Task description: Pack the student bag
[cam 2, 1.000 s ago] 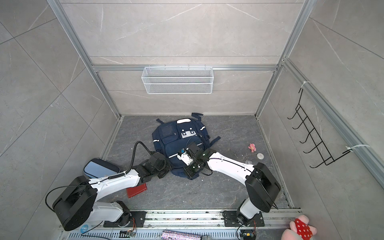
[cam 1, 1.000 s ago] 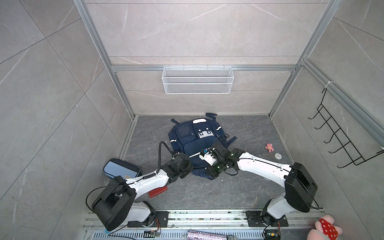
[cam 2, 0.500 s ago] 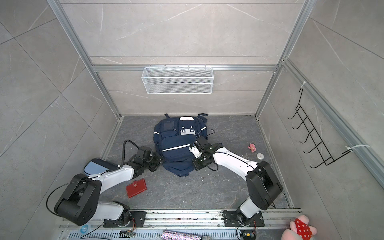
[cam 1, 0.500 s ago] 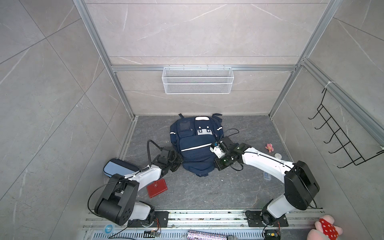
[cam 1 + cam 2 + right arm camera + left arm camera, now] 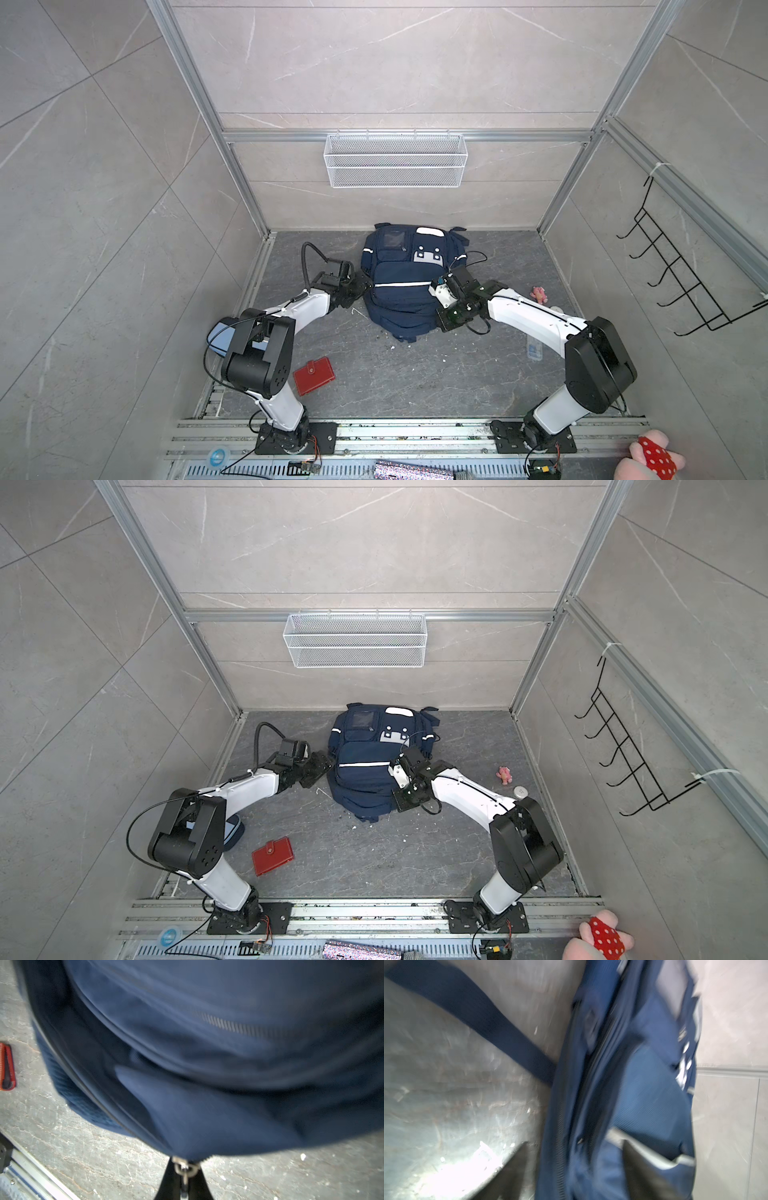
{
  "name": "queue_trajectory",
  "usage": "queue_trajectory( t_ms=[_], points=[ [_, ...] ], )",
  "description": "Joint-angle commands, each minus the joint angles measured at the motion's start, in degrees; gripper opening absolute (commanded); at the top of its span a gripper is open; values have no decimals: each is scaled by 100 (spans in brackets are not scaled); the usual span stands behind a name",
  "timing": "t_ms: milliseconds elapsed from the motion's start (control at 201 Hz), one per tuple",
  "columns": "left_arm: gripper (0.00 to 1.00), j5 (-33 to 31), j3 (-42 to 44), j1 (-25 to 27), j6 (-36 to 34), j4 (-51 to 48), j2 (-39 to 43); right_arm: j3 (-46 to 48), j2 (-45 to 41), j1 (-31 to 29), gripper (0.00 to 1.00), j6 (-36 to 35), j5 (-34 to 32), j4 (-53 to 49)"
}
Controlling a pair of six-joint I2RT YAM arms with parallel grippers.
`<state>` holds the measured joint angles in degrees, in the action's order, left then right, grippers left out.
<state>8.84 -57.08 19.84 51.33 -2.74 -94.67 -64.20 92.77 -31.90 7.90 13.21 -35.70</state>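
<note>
The large navy blue fabric backpack [image 5: 395,291] lies on the grey tabletop [image 5: 415,374] beneath the white wire-mesh basket [image 5: 395,166]. The right end effector [image 5: 184,1176] is clenched on its metal zip pull [image 5: 185,1167]. The left end effector [image 5: 575,1142] is released, fingers astride its side.

Student bag [image 5: 399,299]: a navy blue fabric backpack, laid front-up on the grey floor, top toward the back wall. A white reflective stripe [image 5: 402,284] is seen across the front, a grey-white patch [image 5: 428,254] above it, and a metal zip pull [image 5: 185,1167] at the fabric's edge.
</note>
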Motion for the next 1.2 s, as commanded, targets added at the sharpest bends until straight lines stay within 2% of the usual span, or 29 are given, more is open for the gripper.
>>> queue_trajectory(
  t_ms=[0, 139, 264, 368, 503, 583, 647, 697, 742, 772, 846, 901, 1021, 1195],
  points=[
    [99, -464, 158, 581, -26, -856, 716, -227, -151, -138, 0, -149, 534, 250],
    [97, -573, 666, 1352, 465, -1181, 1279, -349, -99, -457, 0, -310, 819, 506],
    [92, -661, 1215, 1808, 1271, -725, 1626, -233, -31, -666, 0, -290, 1135, 768],
    [88, -728, 1534, 1875, 1670, 96, 1767, -40, -48, -844, 0, -226, 1387, 1008],
    [87, -640, 1270, 1875, 1650, 187, 1490, 136, -80, -1007, 0, -175, 1623, 1209],
    [83, -497, 1286, 1882, 1889, 568, 1220, 187, -107, -1049, 0, -157, 1674, 1276],
    [69, -454, 1416, 1909, 2121, 937, 1039, 189, -103, -1063, 0, -137, 1643, 1276],
    [44, -467, 1510, 1919, 2251, 1125, 970, 193, -119, -1059, 0, -133, 1594, 1246],
    [27, -532, 1595, 1920, 2315, 1228, 967, 190, -121, -1058, 0, -137, 1526, 1196],
    [21, -602, 1635, 1903, 2308, 1234, 989, 189, -138, -1057, 0, -137, 1486, 1160],
    [14, -730, 1636, 1812, 2203, 1043, 1042, 252, -192, -1047, 0, -132, 1429, 1123],
    [0, -765, 1663, 1696, 2139, 965, 1079, 318, -252, -1038, 0, -146, 1434, 1127],
    [0, -788, 1829, 1270, 1898, 908, 1280, 396, -387, -902, 0, -144, 1295, 1044],
    [0, -999, 1674, 548, 1055, 56, 1791, 399, -454, -180, 0, -153, 848, 668]
  ],
)
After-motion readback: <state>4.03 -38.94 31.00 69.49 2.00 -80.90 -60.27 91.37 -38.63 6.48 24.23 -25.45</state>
